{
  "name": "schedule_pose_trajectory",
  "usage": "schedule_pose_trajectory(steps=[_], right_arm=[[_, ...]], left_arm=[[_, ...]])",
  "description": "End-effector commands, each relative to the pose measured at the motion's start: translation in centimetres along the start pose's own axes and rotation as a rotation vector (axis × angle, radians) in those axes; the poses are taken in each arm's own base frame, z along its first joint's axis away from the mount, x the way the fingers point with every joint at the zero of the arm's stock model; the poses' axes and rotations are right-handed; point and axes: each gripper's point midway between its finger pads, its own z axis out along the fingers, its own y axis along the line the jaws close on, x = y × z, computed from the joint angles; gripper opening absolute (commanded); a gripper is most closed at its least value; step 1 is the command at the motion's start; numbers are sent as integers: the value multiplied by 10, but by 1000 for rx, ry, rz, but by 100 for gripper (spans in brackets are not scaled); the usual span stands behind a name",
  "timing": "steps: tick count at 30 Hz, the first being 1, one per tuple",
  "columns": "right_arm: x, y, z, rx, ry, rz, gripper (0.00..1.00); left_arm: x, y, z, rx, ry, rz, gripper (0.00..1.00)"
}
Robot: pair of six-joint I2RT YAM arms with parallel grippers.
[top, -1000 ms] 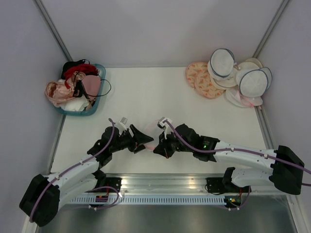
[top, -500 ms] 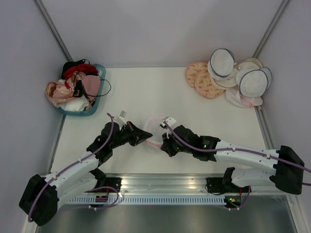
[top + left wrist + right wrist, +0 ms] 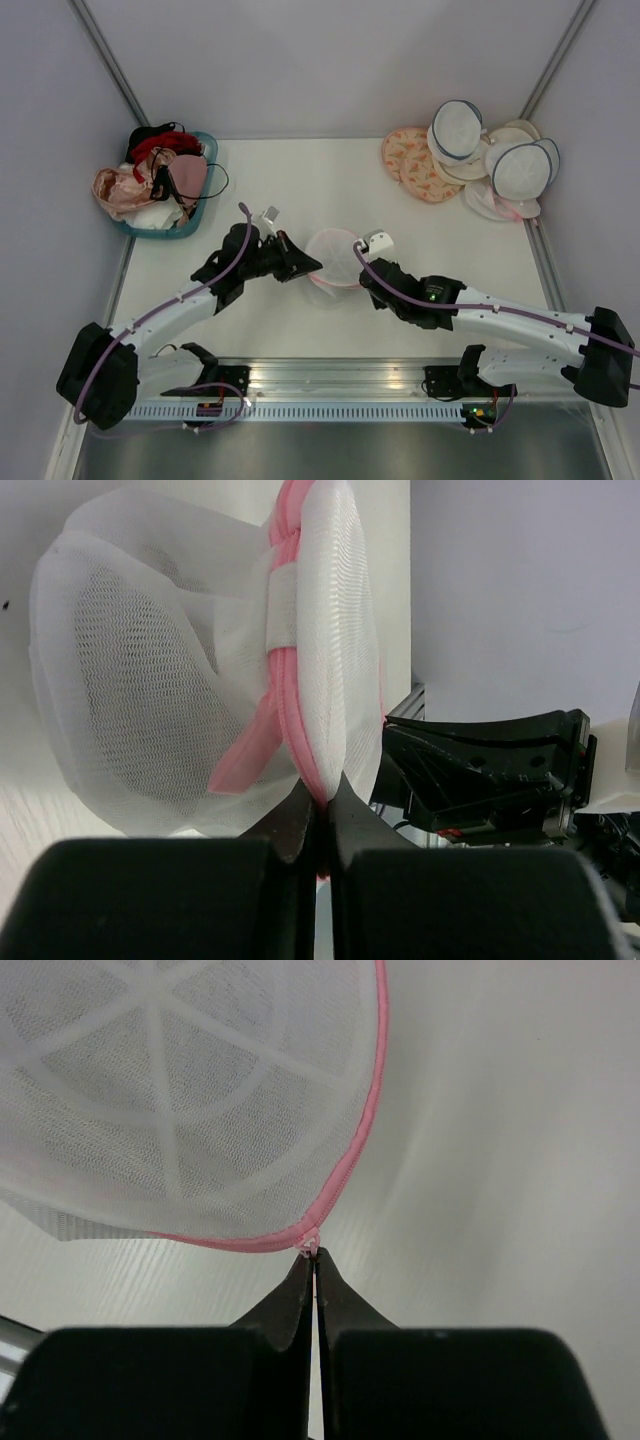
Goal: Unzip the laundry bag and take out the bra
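Around the middle of the table's depth, about midway between its left and right edges, the laundry bag [image 3: 335,258] sits between the two grippers. The left gripper [image 3: 320,798] is pinched closed on the pink rim [image 3: 283,685] at the bag's left side. The right gripper [image 3: 313,1260] is closed on the small zip pull [image 3: 310,1246] at the rim's near-right side. The bag looks very light and limp: thin white mesh over soft white ribs, with only the zip rim giving it any shape, so it will likely fold and trail after whichever finger moves. The rim is the sound place to anchor it and the pull the only useful place to draw from. The pull is tiny and probably slick, so the pinch could slip off unless the left side holds the rim taut against the drag. The bra cannot be made out through the mesh in any view, so I cannot tell how it lies inside. By its kind it should be soft and springy, best taken at a cup edge or strap once the opening gapes wide enough. Further back, a teal basket [image 3: 150,230] heaped with pink, red and black bras stands at the far left corner. A cluster of navy-rimmed bags [image 3: 520,170] and orange-patterned discs [image 3: 408,160] lies at the far right corner, well apart from the work.
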Motion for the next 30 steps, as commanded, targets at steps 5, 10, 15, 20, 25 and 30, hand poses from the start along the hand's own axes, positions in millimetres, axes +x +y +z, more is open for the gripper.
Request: schedule_pose_trajectory(steps=[5,10,15,20,25,30], right_arm=[[-35,-3,-2,38,-108,36,0],[-31,16,4,-55,-96,43,0],[-31,36,6,-153,-99,59,0],[-37,82,0,-402,-117,74,0],[-35,109,-3,-535,-97,51,0],[-35,112,0,-535,-92,55,0]], left_arm=[[-45,-30,29,99,41,236,2],[-70,-36,55,152,41,202,86],[-53,-7,34,21,-7,72,100],[-23,-12,-3,50,-55,6,100],[-6,-31,-7,145,-29,-33,99],[21,-49,13,158,97,14,94]])
